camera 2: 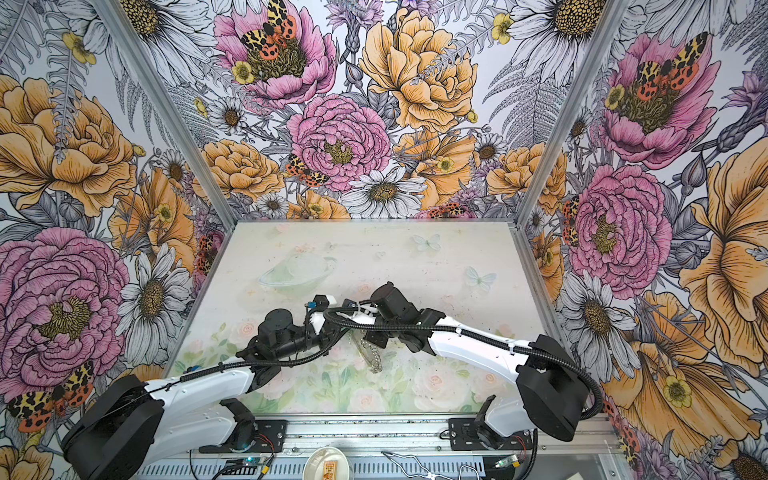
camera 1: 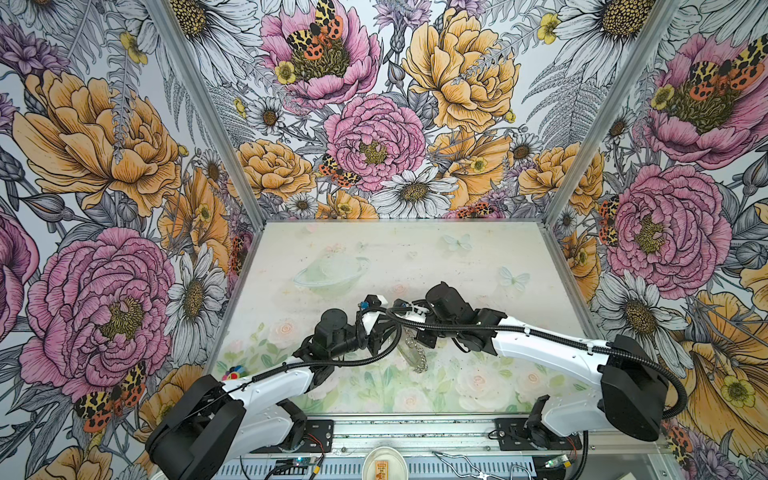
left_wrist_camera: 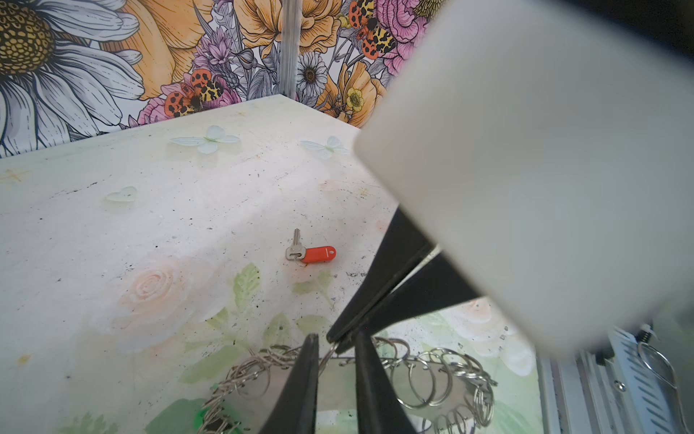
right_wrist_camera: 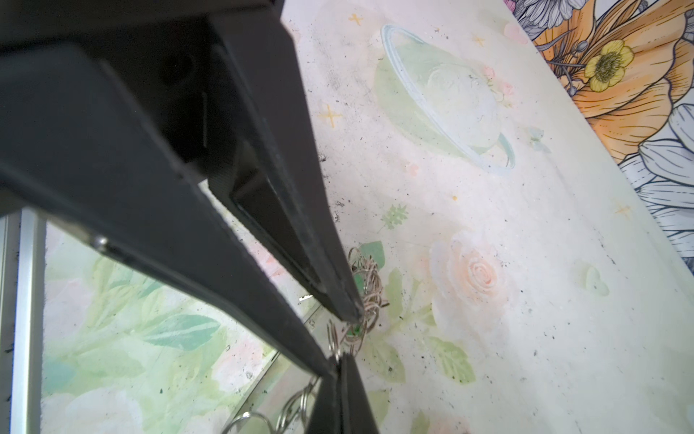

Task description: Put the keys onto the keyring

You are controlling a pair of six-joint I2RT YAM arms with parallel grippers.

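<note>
"While the left gripper (left_wrist_camera: pixel 337 344) hovers part open by the flat grey-brown keyring (left_wrist_camera: pixel 336 379) above the desk (left_wrist_camera: pixel 112 225), what's the right gripper (right_wrist_camera: pixel 345 340) doing?"

"Pinched shut at its fringe of silver split rings (left_wrist_camera: pixel 420 379), arms meeting tip to tip. Prising one open, I'd guess; next, the orange-headed silver key (left_wrist_camera: pixel 310 253) lying well apart from the keyring."

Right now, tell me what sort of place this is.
Likely a robot recording booth: floral walls on metal posts box in a table, with left arm and right arm bolted to a front rail.
</note>
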